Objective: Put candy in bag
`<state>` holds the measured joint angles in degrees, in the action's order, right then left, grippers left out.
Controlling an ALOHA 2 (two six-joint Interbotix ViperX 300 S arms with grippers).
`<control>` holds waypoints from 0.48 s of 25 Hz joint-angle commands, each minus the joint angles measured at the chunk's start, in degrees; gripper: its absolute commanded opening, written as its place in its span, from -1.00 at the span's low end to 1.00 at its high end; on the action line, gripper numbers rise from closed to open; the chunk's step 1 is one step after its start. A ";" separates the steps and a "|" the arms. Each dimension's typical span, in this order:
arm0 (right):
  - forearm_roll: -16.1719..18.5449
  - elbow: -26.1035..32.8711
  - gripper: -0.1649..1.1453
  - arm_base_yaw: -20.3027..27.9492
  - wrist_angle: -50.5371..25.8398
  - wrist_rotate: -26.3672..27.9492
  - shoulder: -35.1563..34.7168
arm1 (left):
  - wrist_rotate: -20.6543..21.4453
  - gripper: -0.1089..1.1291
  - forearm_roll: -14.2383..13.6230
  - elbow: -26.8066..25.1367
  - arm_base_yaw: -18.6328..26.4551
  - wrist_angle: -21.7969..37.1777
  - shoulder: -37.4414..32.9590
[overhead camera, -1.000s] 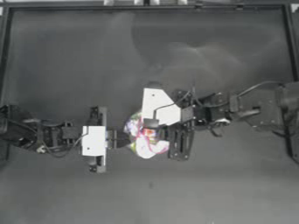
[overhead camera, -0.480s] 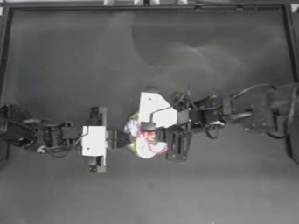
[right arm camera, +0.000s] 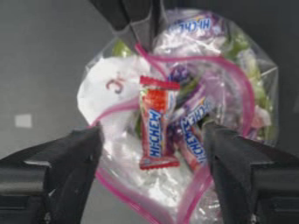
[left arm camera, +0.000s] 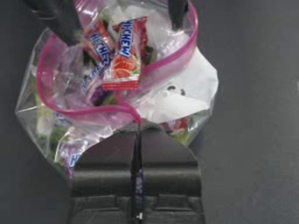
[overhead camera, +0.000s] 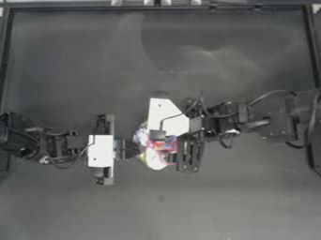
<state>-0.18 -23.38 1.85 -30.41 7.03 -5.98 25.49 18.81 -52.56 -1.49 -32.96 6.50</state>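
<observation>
Jaws of the left gripper (left arm camera: 138, 131) are pressing flat together, pinching the pink closure strip (left arm camera: 88, 114) of the bag (left arm camera: 175, 94) right at their tips. Just beyond that pinch the strip is looping outward into a wide open mouth, and the clear crinkly plastic is spreading to both sides of the jaws over the dark table (left arm camera: 257, 109). Inside the loop, a little farther out from the left jaws, the candy (left arm camera: 123, 54) is lying on top of the other sweets (left arm camera: 96, 48), its red-orange wrapper with white-blue lettering fully within the pink rim. At the far side of the mouth, the two dark fingers (left arm camera: 61, 19) of the other arm are reaching down into the opening.

Seen along the right gripper (right arm camera: 153, 144), its jaws are standing wide apart with nothing gripped between them, straddling the bag's mouth. The candy (right arm camera: 154, 131) is sitting midway between those spread jaws, inside the pink strip (right arm camera: 192, 59). Past it, the left arm's closed jaws are clamping the strip at the far rim.

From above, the left gripper (overhead camera: 125, 150) and the right gripper (overhead camera: 174, 147) are meeting at the bag (overhead camera: 150, 147) from opposite sides.
</observation>
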 commanded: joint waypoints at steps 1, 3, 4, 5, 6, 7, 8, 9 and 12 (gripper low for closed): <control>0.97 1.93 0.71 0.00 -0.79 -0.09 1.41 | -0.09 -0.62 0.09 0.26 0.00 -0.18 -2.02; 1.32 2.20 0.71 0.00 -1.32 -0.09 2.02 | -0.09 -0.62 0.09 0.35 0.00 -0.18 -2.02; 1.41 2.37 0.71 0.00 -1.58 -0.09 2.37 | 0.00 -0.62 0.09 0.26 -0.09 -0.18 -2.02; 1.67 2.46 0.71 0.00 -1.67 -0.09 2.72 | 0.00 -0.62 0.09 0.35 -0.09 -0.18 -2.11; 1.76 2.46 0.71 0.00 -1.76 -0.09 3.25 | 0.00 -0.62 0.09 0.35 -0.09 -0.09 -2.02; 1.93 2.46 0.71 0.00 -1.85 -0.09 3.78 | 0.00 -0.62 0.09 0.35 -0.18 -0.18 -2.11; 2.02 2.37 0.71 0.00 -2.02 -0.09 4.22 | 0.09 -0.62 0.09 0.26 -0.26 -0.09 -2.29; 2.20 2.37 0.71 0.00 -2.20 -0.09 4.66 | 0.09 -0.62 0.09 0.26 -0.35 -0.09 -2.29; 2.90 2.46 0.71 0.00 -2.90 -0.09 6.24 | -0.26 -0.62 0.09 0.35 -0.88 1.05 -2.64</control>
<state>2.11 -22.41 1.85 -33.22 7.03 -2.55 25.40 18.81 -52.65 -2.02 -32.34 6.50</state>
